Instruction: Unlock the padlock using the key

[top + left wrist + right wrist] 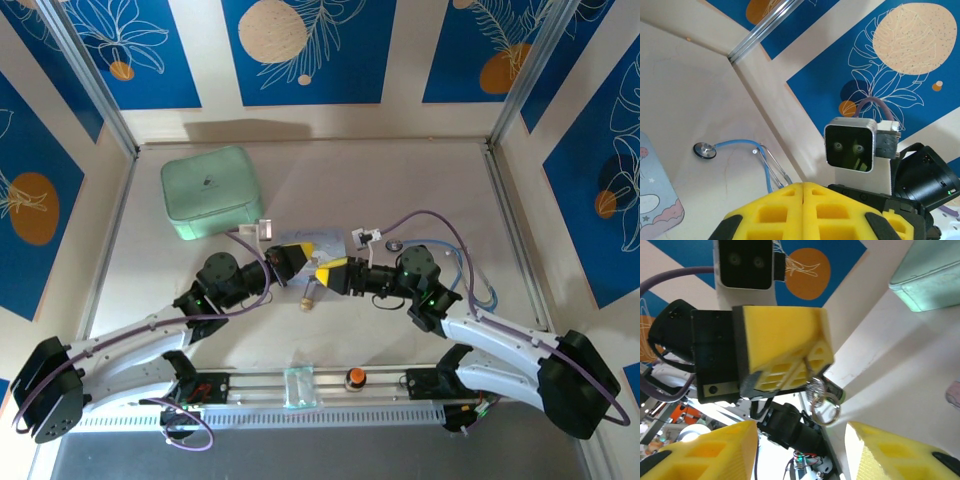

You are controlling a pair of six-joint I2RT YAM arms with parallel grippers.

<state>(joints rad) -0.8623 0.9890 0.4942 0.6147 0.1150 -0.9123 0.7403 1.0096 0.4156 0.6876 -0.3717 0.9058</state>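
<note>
Yellow fingers [705, 450] of the right gripper [800, 440] sat at the bottom of its wrist view, standing well apart with nothing between them. I judged that arm free to take hold of something.

Facing it, close, was the left gripper [812, 370], tip pointed right at the other. Its pads were pressed together, and its own wrist view showed no gap at the seam. Clamped at the tip was a small silvery piece, which I took for the key [815, 387], with a ring [826, 409] hanging loose below it. The blade was mostly hidden, so I could not tell which way it pointed. Pinching it at the very tip made sense, since that leaves metal free to offer to a keyhole or to pass across.

From above, the two grippers met nearly tip to tip over the middle of the table [420, 180]. The padlock [308, 296] lay on the table just near of them, touched by neither. It was too small to tell whether the shackle was shut.

Judgement: lock not yet lifted, nothing unlocked. The next need seemed to be the right gripper taking the key from the left one. The risk later was a tiny lock skidding away under wide fingers. A green box [210, 192] sat far left and a stethoscope [740, 145] right, both well apart from the work.
</note>
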